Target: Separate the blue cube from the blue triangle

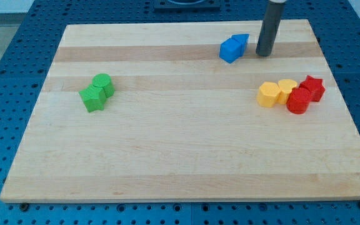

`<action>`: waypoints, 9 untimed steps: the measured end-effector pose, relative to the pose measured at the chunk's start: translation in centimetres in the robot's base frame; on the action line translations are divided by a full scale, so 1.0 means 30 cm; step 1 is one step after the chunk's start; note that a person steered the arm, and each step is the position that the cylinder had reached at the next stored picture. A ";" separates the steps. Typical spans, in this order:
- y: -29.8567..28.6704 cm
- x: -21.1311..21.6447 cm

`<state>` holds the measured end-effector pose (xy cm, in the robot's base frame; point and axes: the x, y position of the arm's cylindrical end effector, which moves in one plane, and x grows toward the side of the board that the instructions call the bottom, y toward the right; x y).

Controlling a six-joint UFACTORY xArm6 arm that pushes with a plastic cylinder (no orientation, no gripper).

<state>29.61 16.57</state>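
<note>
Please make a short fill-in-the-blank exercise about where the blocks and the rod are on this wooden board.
1. My tip stands to the view's ____ of the blue blocks.
2. The two ____ blocks sit near the board's left side.
3. The yellow blocks touch the ____ blocks.

Missing words: right; green; red

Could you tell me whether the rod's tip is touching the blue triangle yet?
Apart. The camera view shows a strip of bare wood between my tip and the blue triangle, which sits against the blue cube on the tip's left.
</note>
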 end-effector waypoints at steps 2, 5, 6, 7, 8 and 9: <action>-0.046 -0.089; -0.227 -0.012; -0.314 0.039; -0.409 0.108; -0.516 0.204; -0.557 0.254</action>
<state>37.24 -0.15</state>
